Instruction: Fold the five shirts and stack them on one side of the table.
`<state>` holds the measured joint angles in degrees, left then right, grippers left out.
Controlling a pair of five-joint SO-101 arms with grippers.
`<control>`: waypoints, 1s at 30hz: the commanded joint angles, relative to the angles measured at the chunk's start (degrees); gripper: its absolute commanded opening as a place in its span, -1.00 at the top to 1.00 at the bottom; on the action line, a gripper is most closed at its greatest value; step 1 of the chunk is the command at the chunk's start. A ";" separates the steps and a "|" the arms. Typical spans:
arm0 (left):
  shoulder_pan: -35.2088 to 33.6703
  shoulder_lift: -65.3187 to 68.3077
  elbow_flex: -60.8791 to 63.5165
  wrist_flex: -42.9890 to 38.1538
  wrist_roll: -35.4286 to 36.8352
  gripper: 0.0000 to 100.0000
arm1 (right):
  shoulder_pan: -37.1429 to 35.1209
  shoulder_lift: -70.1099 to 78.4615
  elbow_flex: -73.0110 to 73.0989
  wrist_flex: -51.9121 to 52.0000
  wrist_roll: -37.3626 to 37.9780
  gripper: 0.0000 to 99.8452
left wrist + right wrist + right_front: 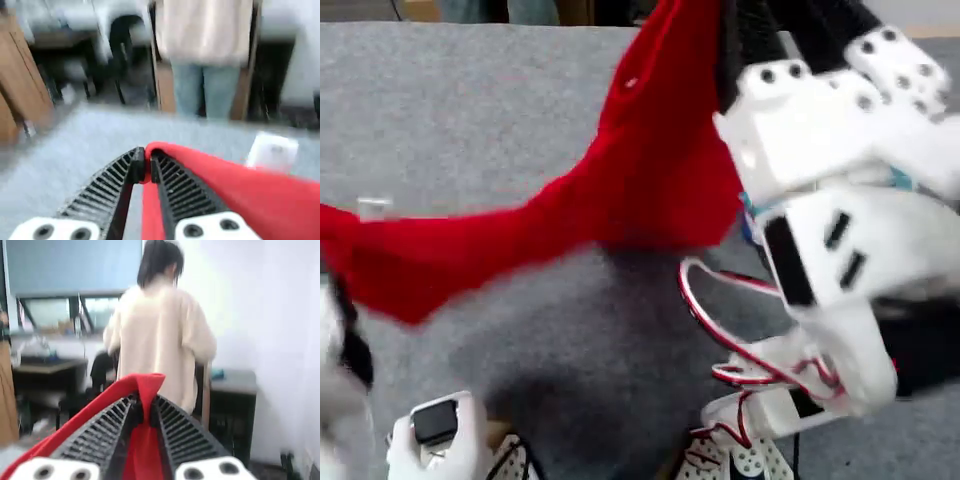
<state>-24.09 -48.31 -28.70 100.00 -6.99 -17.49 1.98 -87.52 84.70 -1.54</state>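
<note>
I'd lower the soft red cloth shirt evenly with both ends taut, so it lands flat on the grey felt-covered table instead of bunching. My left gripper is clamped on one edge and my right gripper on another. The shirt hangs stretched between them, off the table. The right arm is raised high, the left lower.

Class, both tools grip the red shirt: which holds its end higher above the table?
The right tool: its end of the red shirt is raised well up, while the left tool pinches its end lower, but still well above the grey table.
</note>
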 commanded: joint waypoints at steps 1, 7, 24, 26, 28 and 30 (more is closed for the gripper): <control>0.22 1.41 15.43 -6.68 2.55 0.94 | -0.35 4.18 9.27 -3.78 -0.18 0.97; -1.63 6.77 43.47 -40.79 2.99 0.94 | -0.18 16.22 23.16 -21.80 -0.09 0.97; -4.53 43.43 27.65 -67.16 8.97 0.94 | 0.88 48.13 12.44 -47.47 7.21 0.97; -4.26 43.96 28.18 -63.56 8.88 0.94 | 1.14 49.45 11.47 -45.10 7.30 0.97; -3.91 43.87 29.58 -59.60 8.79 0.94 | 1.85 49.98 10.15 -40.88 7.38 0.97; -3.82 43.78 30.90 -54.42 5.45 0.94 | 1.93 49.98 8.66 -33.85 7.47 0.97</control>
<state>-28.40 -3.82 3.12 39.87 1.54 -16.97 53.14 -74.59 43.91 5.58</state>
